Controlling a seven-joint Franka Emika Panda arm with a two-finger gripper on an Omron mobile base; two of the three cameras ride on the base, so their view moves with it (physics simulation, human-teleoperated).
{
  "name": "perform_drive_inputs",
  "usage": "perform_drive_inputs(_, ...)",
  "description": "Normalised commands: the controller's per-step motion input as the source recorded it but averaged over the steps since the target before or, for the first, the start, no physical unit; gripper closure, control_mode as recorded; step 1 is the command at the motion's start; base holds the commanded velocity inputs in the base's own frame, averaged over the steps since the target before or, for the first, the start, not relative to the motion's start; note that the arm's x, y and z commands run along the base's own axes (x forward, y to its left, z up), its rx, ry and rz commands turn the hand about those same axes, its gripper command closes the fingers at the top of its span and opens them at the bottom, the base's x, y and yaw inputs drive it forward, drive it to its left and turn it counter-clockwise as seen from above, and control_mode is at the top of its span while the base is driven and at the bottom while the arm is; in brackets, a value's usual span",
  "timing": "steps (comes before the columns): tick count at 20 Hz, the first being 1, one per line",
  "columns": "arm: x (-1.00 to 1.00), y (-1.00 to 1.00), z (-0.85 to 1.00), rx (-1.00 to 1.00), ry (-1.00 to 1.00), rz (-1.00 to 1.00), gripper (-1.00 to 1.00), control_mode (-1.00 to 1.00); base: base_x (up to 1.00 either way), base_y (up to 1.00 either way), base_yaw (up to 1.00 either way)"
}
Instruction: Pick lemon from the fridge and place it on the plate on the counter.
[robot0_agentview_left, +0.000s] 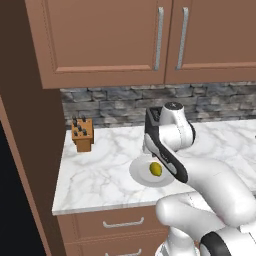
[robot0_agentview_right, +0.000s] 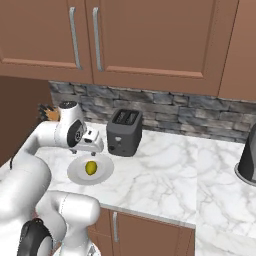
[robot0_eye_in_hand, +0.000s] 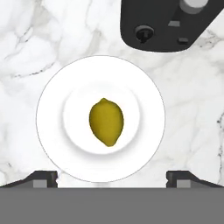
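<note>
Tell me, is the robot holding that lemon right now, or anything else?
Nothing is held. The lemon lies alone in the middle of the plate, and the fingers are spread wide apart above it.

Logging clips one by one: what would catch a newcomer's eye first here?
The yellow lemon lying alone in the middle of the white plate on the marble counter. The pincer hovers above it, open and apart from it. Behind the plate stands a black toaster.
</note>
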Motion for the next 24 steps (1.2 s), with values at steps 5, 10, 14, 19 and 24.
perform_drive_inputs(5,-0.50,0.27,0.32,0.00,0.03,0.00,-1.00,-1.00,0.00,0.00,0.00)
perform_drive_inputs(10,-0.53,0.13,0.17,0.00,0.00,0.00,-1.00,-1.00,0.00,0.00,0.00)
perform_drive_inputs(14,-0.62,0.13,0.05,0.00,-0.02,0.00,-1.00,-1.00,0.00,0.00,0.00)
perform_drive_inputs(19,-0.64,0.10,0.14,0.00,-0.04,0.00,-1.00,-1.00,0.00,0.00,0.00)
perform_drive_inputs(24,-0.44,0.06,0.15,0.00,0.00,0.00,-1.00,-1.00,0.00,0.00,0.00)
